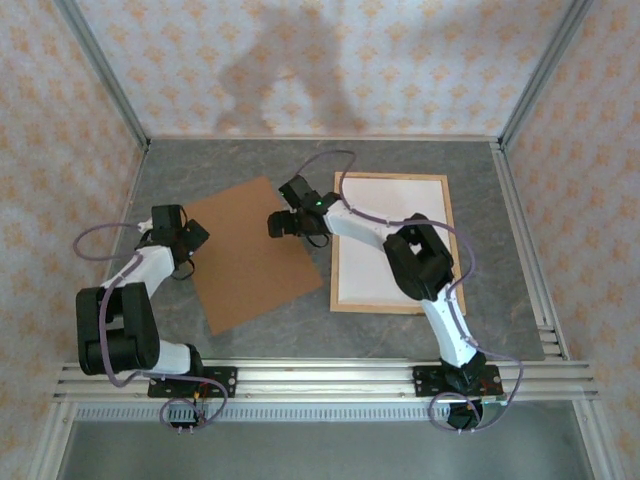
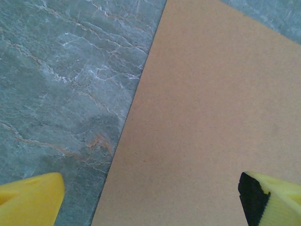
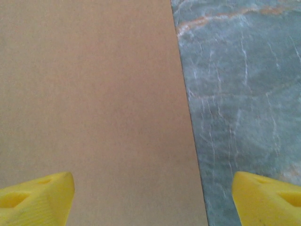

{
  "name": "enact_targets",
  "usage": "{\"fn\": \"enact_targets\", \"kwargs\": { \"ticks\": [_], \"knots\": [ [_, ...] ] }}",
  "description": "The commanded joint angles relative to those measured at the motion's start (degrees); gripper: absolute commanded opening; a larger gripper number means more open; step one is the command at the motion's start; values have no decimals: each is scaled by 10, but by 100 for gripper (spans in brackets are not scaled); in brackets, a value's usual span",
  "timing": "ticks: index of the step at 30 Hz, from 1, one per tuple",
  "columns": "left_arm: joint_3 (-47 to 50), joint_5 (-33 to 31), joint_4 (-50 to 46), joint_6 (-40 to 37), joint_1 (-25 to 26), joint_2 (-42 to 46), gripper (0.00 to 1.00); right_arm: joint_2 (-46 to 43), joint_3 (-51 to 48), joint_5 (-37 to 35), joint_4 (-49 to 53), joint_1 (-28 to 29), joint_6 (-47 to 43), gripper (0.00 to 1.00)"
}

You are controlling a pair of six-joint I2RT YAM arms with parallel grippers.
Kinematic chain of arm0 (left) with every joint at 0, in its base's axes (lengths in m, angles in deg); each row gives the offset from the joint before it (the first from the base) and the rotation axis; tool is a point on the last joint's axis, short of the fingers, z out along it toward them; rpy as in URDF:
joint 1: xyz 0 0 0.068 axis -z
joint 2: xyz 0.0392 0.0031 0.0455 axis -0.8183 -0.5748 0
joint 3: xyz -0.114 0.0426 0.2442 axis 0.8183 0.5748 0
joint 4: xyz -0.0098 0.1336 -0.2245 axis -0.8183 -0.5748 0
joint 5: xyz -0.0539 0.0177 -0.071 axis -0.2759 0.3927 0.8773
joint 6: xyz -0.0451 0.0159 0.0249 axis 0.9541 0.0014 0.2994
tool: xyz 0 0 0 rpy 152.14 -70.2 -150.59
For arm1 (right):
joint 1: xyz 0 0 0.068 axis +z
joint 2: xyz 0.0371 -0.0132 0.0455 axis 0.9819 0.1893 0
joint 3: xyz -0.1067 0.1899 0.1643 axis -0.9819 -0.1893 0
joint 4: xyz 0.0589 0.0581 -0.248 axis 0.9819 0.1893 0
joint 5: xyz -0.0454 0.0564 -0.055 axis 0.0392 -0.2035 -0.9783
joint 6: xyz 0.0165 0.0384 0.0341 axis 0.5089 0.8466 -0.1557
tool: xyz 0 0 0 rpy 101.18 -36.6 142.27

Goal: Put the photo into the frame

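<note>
The frame (image 1: 381, 308), thin light wood, lies flat on the right half of the table. A plain white sheet (image 1: 370, 270) fills it, apparently the frame's own backing; no picture side shows. My right arm reaches across the frame to the left. My right gripper (image 1: 278, 224) (image 3: 153, 200) is open, straddling the right edge of the photo, which lies brown back up (image 1: 250, 255) (image 3: 94, 94). My left gripper (image 1: 192, 240) (image 2: 150, 202) is open over the photo's (image 2: 211, 117) left edge. Nothing is held.
The grey marbled tabletop (image 1: 170, 180) (image 2: 61, 84) (image 3: 240, 94) is bare around the photo. Aluminium rails (image 1: 320, 375) run along the near edge and the right side. Patterned walls enclose the table on three sides.
</note>
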Motion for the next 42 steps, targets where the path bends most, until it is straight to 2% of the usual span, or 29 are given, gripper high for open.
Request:
{"fn": "enact_targets", "kwargs": {
  "ticks": [1, 11, 21, 31, 42],
  "knots": [
    [-25, 10, -12, -14, -1, -26, 96, 33, 47, -29, 34, -2, 5, 88],
    [-10, 74, 12, -13, 13, -68, 94, 84, 84, 4, 53, -2, 9, 87],
    [30, 122, 63, 7, 34, -90, 94, 86, 71, 116, 14, -1, 46, 82],
    [58, 132, 93, 10, 35, -88, 93, 54, 48, 187, -41, -12, 87, 77],
    [73, 137, 107, 11, 34, -84, 93, -19, -28, 304, -184, -39, 121, 59]
  ]
}}
